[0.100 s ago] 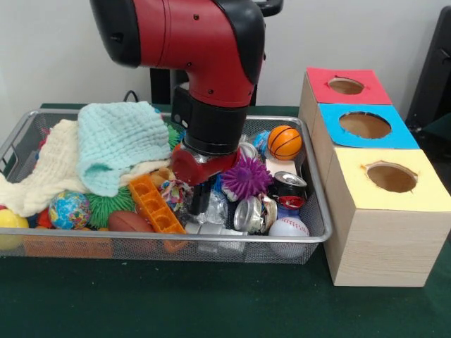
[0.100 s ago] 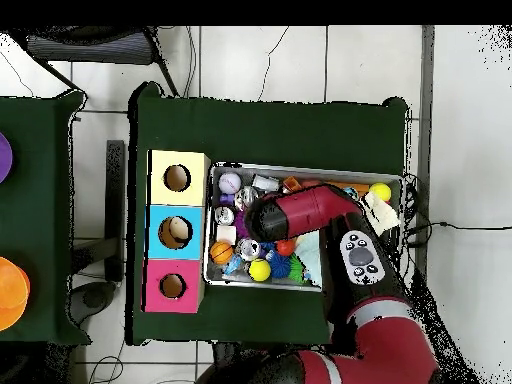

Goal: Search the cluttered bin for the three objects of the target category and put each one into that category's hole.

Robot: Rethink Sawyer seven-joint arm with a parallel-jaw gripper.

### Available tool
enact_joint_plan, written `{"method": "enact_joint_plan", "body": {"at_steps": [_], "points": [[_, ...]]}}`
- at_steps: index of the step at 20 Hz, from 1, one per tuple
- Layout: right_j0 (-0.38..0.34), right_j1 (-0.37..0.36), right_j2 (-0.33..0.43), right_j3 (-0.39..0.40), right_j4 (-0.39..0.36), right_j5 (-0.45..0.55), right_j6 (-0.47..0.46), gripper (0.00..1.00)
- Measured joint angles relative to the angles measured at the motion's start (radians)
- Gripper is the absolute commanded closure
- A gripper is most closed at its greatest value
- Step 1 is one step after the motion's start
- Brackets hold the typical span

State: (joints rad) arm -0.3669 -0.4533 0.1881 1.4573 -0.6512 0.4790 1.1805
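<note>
Three boxes [image 1: 373, 169] with holes wait at frame right, unfilled as far as I can see. Plunged into the bin [image 1: 310, 236] at centre, the tool [image 1: 201, 201] digs among cans [image 1: 248, 213], balls and cloths [image 1: 116, 144], probably hunting targets; whether it grips anything I cannot tell.

Robot lab: green-clothed table [image 1: 211, 303], tiled floor [image 2: 260, 60], trailing cables [image 2: 450, 225].

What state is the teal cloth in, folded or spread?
Spread and rumpled: the teal cloth drapes loosely over the clutter at one end of the wire bin.
</note>
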Motion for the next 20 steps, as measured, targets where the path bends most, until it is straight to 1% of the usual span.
{"method": "enact_joint_plan", "body": {"at_steps": [8,20], "points": [[0.031,0.000,-0.043,-0.007,0.037,0.000,0.006,1.00],[0.030,0.006,-0.077,-0.008,0.086,0.000,0.006,1.00]]}}
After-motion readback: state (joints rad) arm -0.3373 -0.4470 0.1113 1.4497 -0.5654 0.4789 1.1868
